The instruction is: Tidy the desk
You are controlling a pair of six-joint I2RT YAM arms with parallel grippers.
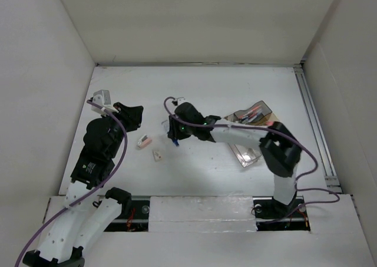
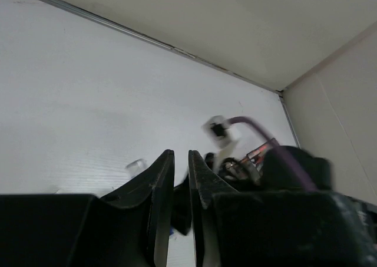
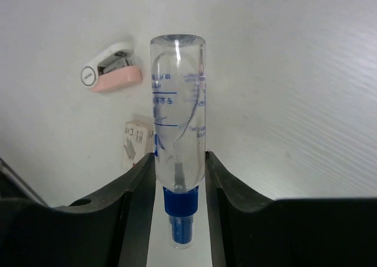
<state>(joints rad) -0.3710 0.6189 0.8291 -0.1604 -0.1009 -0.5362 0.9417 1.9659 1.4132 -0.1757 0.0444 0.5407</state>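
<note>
Bottle [image 3: 178, 102], clear with blue cap [image 3: 181, 211], is held above the worktop [image 1: 235, 84], long axis running straight out from the right claw [image 3: 179, 156], which grasps its sides; left claw [image 2: 179, 155] clenched empty, farther off

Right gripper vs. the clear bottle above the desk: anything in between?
Nothing visible. The clear bottle is held above the desk, between the fingers of the right gripper, near its blue cap. The pink stapler and small box lie beside it, outside the gap.
</note>
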